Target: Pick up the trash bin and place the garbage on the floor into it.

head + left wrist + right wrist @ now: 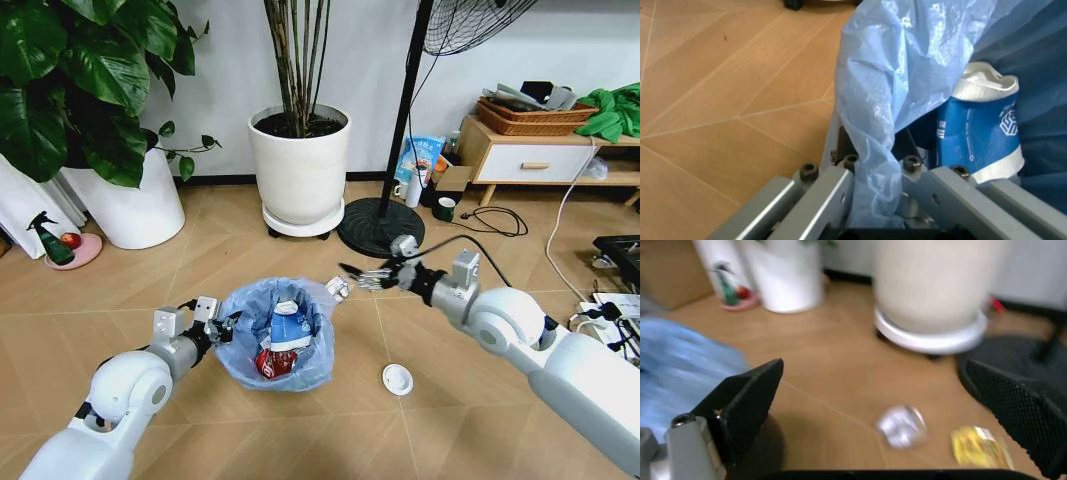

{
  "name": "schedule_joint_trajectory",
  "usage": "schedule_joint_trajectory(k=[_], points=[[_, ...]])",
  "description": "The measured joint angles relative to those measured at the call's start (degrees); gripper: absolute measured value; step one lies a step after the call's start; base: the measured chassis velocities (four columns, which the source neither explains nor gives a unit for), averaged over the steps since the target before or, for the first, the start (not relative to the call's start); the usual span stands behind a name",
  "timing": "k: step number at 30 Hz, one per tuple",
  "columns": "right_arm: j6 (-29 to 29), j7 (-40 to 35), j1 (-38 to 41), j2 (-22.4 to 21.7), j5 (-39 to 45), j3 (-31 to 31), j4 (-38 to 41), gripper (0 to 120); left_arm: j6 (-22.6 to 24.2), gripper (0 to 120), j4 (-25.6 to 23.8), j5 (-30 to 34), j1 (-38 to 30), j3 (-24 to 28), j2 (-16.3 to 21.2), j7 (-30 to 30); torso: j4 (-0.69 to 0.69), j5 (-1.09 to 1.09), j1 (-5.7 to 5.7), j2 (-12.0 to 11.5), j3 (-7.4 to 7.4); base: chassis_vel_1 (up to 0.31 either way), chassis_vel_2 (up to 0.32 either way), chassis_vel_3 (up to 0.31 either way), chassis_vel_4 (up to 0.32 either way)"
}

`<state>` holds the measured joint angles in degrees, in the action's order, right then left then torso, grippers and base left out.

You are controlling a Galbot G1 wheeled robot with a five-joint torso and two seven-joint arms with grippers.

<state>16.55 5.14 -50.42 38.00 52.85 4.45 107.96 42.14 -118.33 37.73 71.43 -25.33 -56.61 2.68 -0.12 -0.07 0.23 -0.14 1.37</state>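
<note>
Trash bin (pixel 277 345): on the floor, blue-lined — holds a blue-white carton (pixel 289 328) and a red wrapper (pixel 275 364)
Left pincer (pixel 222 326): clamped on the bin's rim
Right pincer (pixel 352 276): fingers apart, just beyond the bin
White disc (pixel 397 379): on the floor beside the bin
Far: white plant pot (pixel 299 172), fan base (pixel 378 227)

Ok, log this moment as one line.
left gripper: shut on trash bin rim | right gripper: open, empty, above floor | white disc: on floor
</note>
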Motion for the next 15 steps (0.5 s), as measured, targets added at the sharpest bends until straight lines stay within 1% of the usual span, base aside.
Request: schedule_joint_trajectory(k=[2, 3, 4, 6, 7, 8, 9, 11, 12, 13, 14, 15], points=[[1.0, -0.9, -2.0, -0.2, 1.1, 2.2, -1.0, 100, 0.0, 0, 0.0, 0.0, 0.0, -0.1, 0.0, 0.0, 0.00, 0.04, 0.00, 0.0, 0.00, 0.000, 0.000, 0.000, 0.000], [1.0, -0.9, -2.0, -0.2, 1.1, 2.2, -1.0, 100, 0.0, 0, 0.0, 0.0, 0.0, -0.1, 0.0, 0.0, 0.00, 0.04, 0.00, 0.0, 0.00, 0.000, 0.000, 0.000, 0.000], [1.4, -1.2, -2.8, -0.3, 1.2, 3.1, -1.5, 100, 0.0, 0, -0.1, 0.0, -0.1, -0.1, 0.0, 0.0, -0.02, 0.05, 0.00, 0.0, 0.00, 0.000, 0.000, 0.000, 0.000], [1.7, -1.4, -6.1, 0.2, -0.8, 6.0, -3.8, 100, 0.0, 0, -0.3, 0.0, 0.1, -0.1, 0.0, 0.1, 0.00, -0.06, -0.01, 0.0, -0.02, 0.000, 0.000, 0.000, 0.000], [1.8, -1.5, -8.7, 1.2, -3.2, 7.3, -5.5, 100, 0.0, 0, -0.4, 0.1, 0.2, -0.1, 0.0, 0.2, -0.02, 0.03, 0.00, 0.0, 0.00, 0.000, 0.000, 0.000, 0.000], [1.3, -1.5, -11.9, 2.7, -6.3, 9.2, -7.5, 100, 0.0, 0, -0.6, 0.1, 0.4, -0.2, 0.0, 0.2, 0.01, 0.11, 0.00, 0.0, 0.00, 0.000, 0.000, 0.000, 0.000], [1.3, -1.5, -11.9, 2.7, -6.3, 9.2, -7.5, 100, 0.0, 0, -0.6, 0.1, 0.4, -0.2, 0.0, 0.2, 0.01, 0.11, 0.00, 0.0, 0.00, 0.000, 0.000, 0.000, 0.000], [0.4, -1.9, -16.9, 5.5, -10.3, 11.3, -9.8, 100, 0.0, 0, -0.7, 0.2, 0.7, -0.4, 0.0, 0.3, -0.02, -0.03, 0.00, 0.0, 0.00, 0.000, 0.000, 0.000, 0.000], [-0.2, -2.0, -19.2, 7.1, -12.4, 12.3, -11.0, 100, 0.0, 0, -0.7, 0.2, 0.7, -0.4, 0.0, 0.3, -0.01, 0.06, 0.00, 0.0, -0.01, 0.000, 0.000, 0.000, 0.000], [-0.2, -2.0, -19.2, 7.1, -12.4, 12.3, -11.0, 100, 0.0, 0, -0.7, 0.2, 0.7, -0.4, 0.0, 0.3, -0.01, 0.06, 0.00, 0.0, -0.01, 0.000, 0.000, 0.000, 0.000], [-1.0, -2.1, -21.2, 8.6, -14.4, 13.0, -12.3, 100, 0.0, 0, -0.8, 0.2, 0.7, -0.5, 0.1, 0.3, -0.02, 0.11, 0.00, 0.0, -0.01, 0.000, 0.000, 0.000, 0.000], [-1.8, -2.1, -22.9, 9.9, -16.5, 13.5, -13.8, 100, 0.0, 0, -0.8, 0.2, 0.7, -0.4, 0.1, 0.3, -0.03, 0.02, 0.00, 0.0, -0.01, 0.000, 0.000, 0.000, 0.000]])
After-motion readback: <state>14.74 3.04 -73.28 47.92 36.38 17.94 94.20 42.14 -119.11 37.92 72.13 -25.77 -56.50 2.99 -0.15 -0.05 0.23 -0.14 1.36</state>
